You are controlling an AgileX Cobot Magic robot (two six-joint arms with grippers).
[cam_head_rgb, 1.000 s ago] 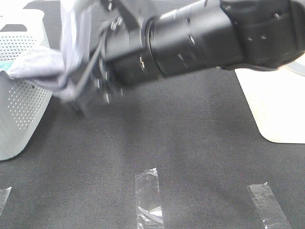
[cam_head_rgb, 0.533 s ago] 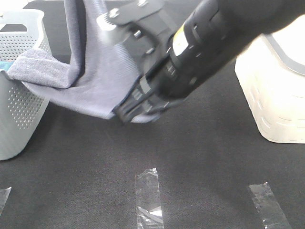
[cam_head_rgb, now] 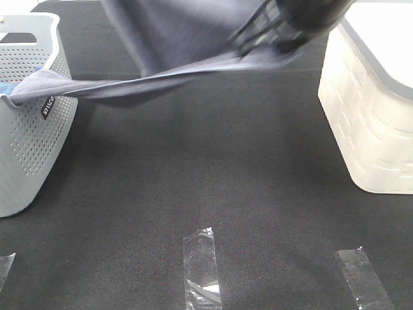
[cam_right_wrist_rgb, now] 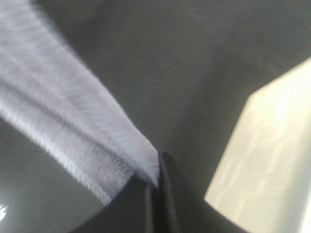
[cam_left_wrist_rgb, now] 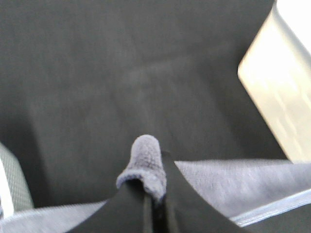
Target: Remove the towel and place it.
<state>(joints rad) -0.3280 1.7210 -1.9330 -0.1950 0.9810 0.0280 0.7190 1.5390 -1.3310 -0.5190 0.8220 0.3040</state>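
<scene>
The slate-grey towel (cam_head_rgb: 174,39) hangs stretched in the air. One end still lies over the rim of the grey perforated basket (cam_head_rgb: 32,135) at the left, and the rest rises toward the top of the exterior view. My right gripper (cam_head_rgb: 274,29) is a blurred black shape at the top right, shut on the towel's hemmed edge (cam_right_wrist_rgb: 97,145). The right wrist view shows its jaws (cam_right_wrist_rgb: 155,187) pressed together on the cloth. My left gripper (cam_left_wrist_rgb: 154,194) is shut on a fold of the towel (cam_left_wrist_rgb: 145,155), high over the table, and is out of the exterior view.
A white woven-pattern basket (cam_head_rgb: 374,116) stands at the right; it also shows in the left wrist view (cam_left_wrist_rgb: 282,82) and the right wrist view (cam_right_wrist_rgb: 262,170). A bright blue cloth (cam_head_rgb: 5,87) lies inside the grey basket. Clear tape strips (cam_head_rgb: 201,265) (cam_head_rgb: 362,278) lie on the black table near the front.
The right arm has swung from the grey basket up and to the right, drawing the towel out and stretching it taut. Most of the towel has left the basket.
</scene>
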